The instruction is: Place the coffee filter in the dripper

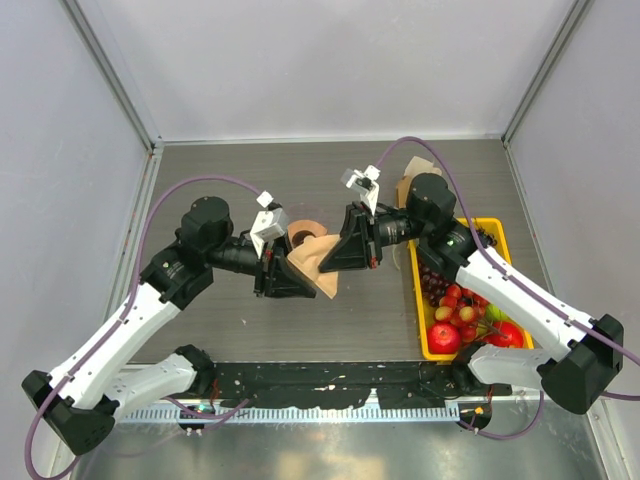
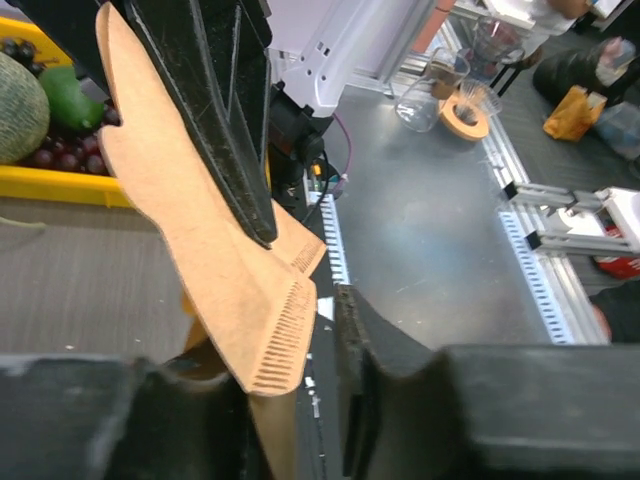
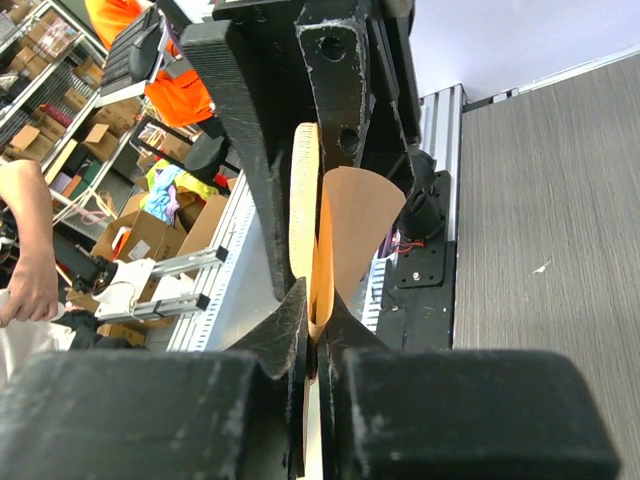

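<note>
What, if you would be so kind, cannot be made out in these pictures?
The dripper: top view, mostly covered by the coffee filter.
The left fingers: left wrist view, cut off by the bottom edge; whether they touch the filter is unclear.
The brown paper bunch: top view, largely behind the right arm.

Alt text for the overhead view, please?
Two robot arms meet over a tan coffee filter: the right fingers pinch it, and the left fingers sit either side. The dripper stands just behind, with a yellow fruit tray at right.
</note>
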You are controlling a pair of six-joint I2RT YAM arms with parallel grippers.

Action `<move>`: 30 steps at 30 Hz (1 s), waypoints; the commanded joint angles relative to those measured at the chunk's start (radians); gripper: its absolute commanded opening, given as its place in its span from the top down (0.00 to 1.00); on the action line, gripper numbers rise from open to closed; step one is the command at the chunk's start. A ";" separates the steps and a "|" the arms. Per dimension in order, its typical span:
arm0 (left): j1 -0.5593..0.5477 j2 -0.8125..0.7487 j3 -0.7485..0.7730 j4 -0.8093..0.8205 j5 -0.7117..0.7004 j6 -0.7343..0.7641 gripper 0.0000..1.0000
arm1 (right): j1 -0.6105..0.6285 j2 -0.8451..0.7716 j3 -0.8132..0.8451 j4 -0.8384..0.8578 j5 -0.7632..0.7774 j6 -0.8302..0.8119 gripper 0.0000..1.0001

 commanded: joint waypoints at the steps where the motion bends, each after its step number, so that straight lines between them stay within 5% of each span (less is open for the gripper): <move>1: -0.007 -0.024 0.019 -0.030 0.007 0.036 0.78 | 0.000 -0.023 0.015 0.078 -0.025 0.016 0.91; 5: -0.004 -0.033 0.047 -0.095 -0.012 0.097 0.98 | 0.000 -0.033 0.028 -0.046 -0.013 -0.085 0.83; 10: 0.004 -0.038 0.084 -0.174 -0.070 0.174 1.00 | -0.025 -0.036 0.069 -0.181 0.046 -0.171 0.31; 13: 0.012 -0.044 0.117 -0.220 -0.190 0.212 1.00 | -0.034 -0.045 0.145 -0.474 0.175 -0.412 0.22; 22: 0.013 -0.007 0.165 -0.230 -0.225 0.232 0.96 | 0.056 -0.065 0.149 -0.575 0.309 -0.589 0.24; 30: 0.013 0.004 0.165 -0.210 -0.225 0.218 0.98 | 0.090 -0.057 0.166 -0.589 0.329 -0.620 0.45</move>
